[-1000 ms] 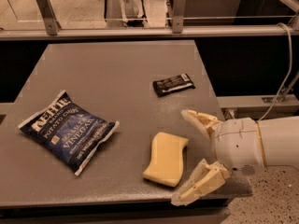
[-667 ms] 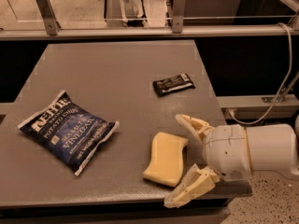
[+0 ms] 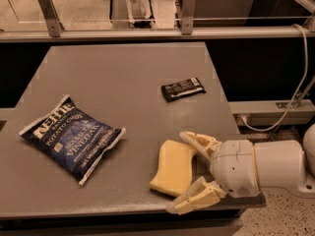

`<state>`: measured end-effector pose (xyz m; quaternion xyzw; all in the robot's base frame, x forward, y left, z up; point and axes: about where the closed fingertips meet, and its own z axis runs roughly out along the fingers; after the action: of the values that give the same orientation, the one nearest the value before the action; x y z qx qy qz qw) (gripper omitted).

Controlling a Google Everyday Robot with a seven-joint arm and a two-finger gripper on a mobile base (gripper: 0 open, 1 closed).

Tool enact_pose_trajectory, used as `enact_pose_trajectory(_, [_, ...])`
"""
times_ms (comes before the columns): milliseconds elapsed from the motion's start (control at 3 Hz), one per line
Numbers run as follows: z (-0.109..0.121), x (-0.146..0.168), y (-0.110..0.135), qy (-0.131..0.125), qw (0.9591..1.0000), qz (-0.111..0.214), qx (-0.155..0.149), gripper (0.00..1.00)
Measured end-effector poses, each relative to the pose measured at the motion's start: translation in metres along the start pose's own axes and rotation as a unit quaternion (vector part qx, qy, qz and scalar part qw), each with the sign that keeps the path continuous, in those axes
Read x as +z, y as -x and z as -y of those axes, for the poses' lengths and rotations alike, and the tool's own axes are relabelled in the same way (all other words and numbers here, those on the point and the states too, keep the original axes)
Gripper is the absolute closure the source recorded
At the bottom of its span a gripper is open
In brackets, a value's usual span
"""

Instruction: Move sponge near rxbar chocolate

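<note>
With gripper point(image 3: 177, 173) spread wide, sponge point(image 3: 170, 157) lying between its fingers point(image 3: 199, 141) near the table's point(image 3: 123, 82) front right edge, push in squarely, close gently on the soft foam, then lift clear before heading to the rxbar chocolate point(image 3: 183, 88) farther back.

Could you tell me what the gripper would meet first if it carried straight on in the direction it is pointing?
The sponge, most likely: the gripper, at the table's near right edge, points left with open fingers either side of the sponge's right end. The chips bag lies further along.
</note>
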<state>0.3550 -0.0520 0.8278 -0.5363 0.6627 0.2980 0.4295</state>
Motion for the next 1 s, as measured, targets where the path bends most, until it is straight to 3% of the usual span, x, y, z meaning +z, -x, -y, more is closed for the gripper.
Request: enact_pose_trajectory(1000, [-0.0030, 0.0027, 0.0048, 0.003, 1.0000, -0.003, -0.007, 0.86])
